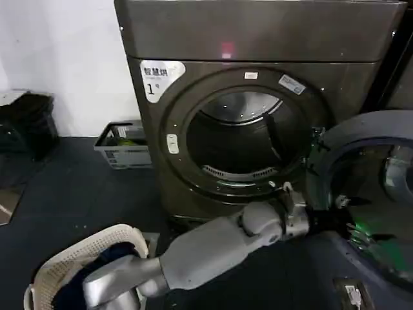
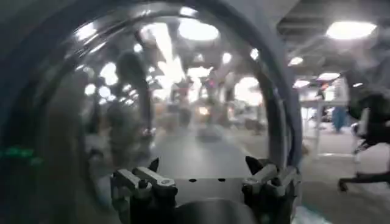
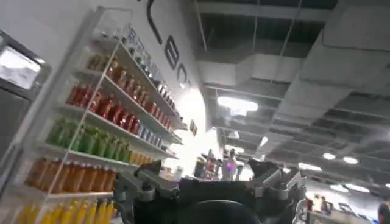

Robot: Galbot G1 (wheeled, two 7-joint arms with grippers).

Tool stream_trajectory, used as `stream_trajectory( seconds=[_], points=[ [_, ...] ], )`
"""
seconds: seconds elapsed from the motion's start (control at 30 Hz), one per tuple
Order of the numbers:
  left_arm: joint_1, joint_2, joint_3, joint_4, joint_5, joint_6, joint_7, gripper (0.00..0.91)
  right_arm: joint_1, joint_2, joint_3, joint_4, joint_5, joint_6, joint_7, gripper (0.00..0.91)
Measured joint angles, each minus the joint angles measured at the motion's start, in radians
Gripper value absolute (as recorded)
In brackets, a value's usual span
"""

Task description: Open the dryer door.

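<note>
While looking down from the head, found the dryer door [image 1: 335, 161] swung wide open on the right side of the dryer [image 1: 258, 39], grey inner face and dark glass turned toward the robot. Caught the big round drum opening [image 1: 242, 139] fully uncovered, metal drum inside, white label [image 1: 159, 77] marked "1" up at its left.

Tracked the left arm reaching from low on the left across the front of the machine. Placed the left gripper [image 1: 335, 218] right at the lower inner edge of the open door; could not tell contact from up there. Checked the left wrist view: left gripper [image 2: 204, 173] with jaws spread apart and nothing between them, domed window of the door close ahead, room lights reflected in it.

Turned to the right wrist view: right gripper [image 3: 207, 173] pointed upward toward a ceiling and a shelf of coloured bottles [image 3: 103, 128], jaws likewise apart, holding nothing.

Noted a white laundry basket [image 1: 64, 265] with dark cloth in it down on the floor at lower left, and a grey crate [image 1: 122, 145] against the wall just left of the dryer.
</note>
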Motion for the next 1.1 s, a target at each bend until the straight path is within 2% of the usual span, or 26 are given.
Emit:
stream_trajectory(
  seconds=[0.37,1.1],
  points=[
    [-0.018,0.0,0.005,0.073,0.009,-0.037,-0.018,0.907,0.004,-0.015,-0.001,-0.021,0.0,0.008,-0.016,0.907],
    [-0.019,0.0,0.008,0.062,0.013,-0.142,-0.048,0.907,0.005,-0.031,-0.006,-0.017,0.001,0.008,-0.023,0.907]
  ],
)
